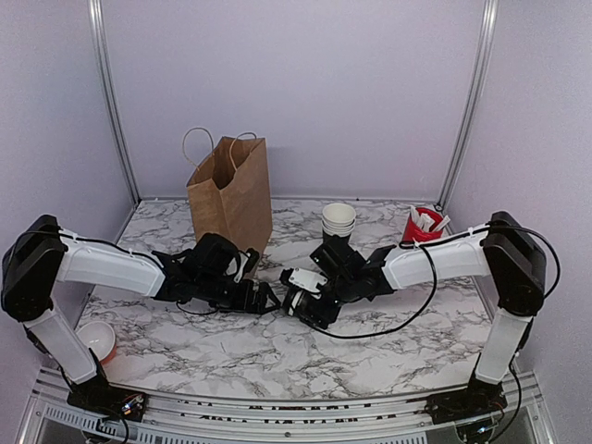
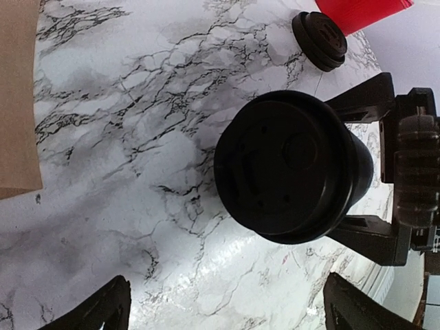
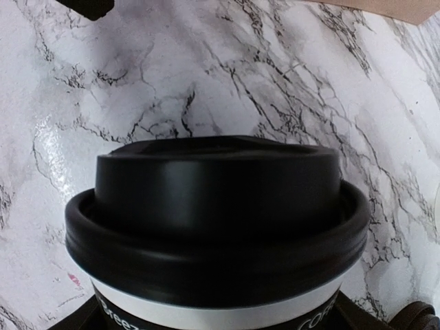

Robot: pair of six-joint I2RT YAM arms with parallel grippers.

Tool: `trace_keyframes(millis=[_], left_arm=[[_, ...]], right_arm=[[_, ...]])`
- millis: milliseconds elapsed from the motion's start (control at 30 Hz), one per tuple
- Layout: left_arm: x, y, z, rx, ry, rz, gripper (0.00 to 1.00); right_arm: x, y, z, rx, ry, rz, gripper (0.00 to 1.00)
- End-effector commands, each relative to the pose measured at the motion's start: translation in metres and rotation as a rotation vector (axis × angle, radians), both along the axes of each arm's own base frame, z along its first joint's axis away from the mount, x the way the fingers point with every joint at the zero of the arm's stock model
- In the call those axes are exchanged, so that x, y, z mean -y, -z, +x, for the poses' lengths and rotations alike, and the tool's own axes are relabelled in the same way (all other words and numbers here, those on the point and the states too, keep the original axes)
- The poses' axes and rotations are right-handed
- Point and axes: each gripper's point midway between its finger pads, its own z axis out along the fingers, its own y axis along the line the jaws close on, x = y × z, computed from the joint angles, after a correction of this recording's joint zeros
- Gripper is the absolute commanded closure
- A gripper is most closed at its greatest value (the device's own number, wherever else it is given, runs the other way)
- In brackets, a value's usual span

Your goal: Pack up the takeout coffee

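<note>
The takeout coffee (image 2: 292, 175) sits between the fingers (image 2: 361, 100) of the right gripper (image 1: 293, 303). The left gripper (image 1: 271, 302) faces its lid from the opposite side, close by. On the table (image 1: 231, 347), a paper bag (image 1: 231, 190) stands behind the left gripper and a stack of cups (image 1: 339, 220) behind the right gripper. Further to that gripper's right is a cup of sachets (image 1: 423, 227), with a loose lid (image 2: 320, 40) lying beside it.

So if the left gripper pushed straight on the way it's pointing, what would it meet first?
Most likely the takeout coffee: its black lid sits a little right of centre ahead of the open left gripper, flanked by the right gripper's fingers. Depth is hard to judge.
</note>
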Motion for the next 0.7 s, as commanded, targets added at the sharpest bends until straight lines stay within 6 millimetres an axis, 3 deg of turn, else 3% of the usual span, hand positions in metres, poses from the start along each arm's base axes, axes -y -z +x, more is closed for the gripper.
trace_keyframes(millis=[0, 200, 367, 667], left_arm=[[0.001, -0.026, -0.001, -0.038, -0.036, -0.114, 0.02], [0.003, -0.053, 0.004, -0.104, -0.118, -0.262, 0.02], [0.013, -0.084, 0.007, -0.162, -0.163, -0.399, 0.02], [-0.003, -0.123, 0.015, -0.297, -0.342, -0.708, 0.04]], right_arm=[[-0.008, -0.032, 0.01, 0.086, 0.038, 0.162, 0.23], [-0.017, -0.074, 0.003, 0.166, 0.061, 0.436, 0.23], [-0.038, -0.099, -0.004, 0.219, 0.069, 0.581, 0.23], [-0.05, -0.144, -0.007, 0.302, 0.106, 0.772, 0.23]])
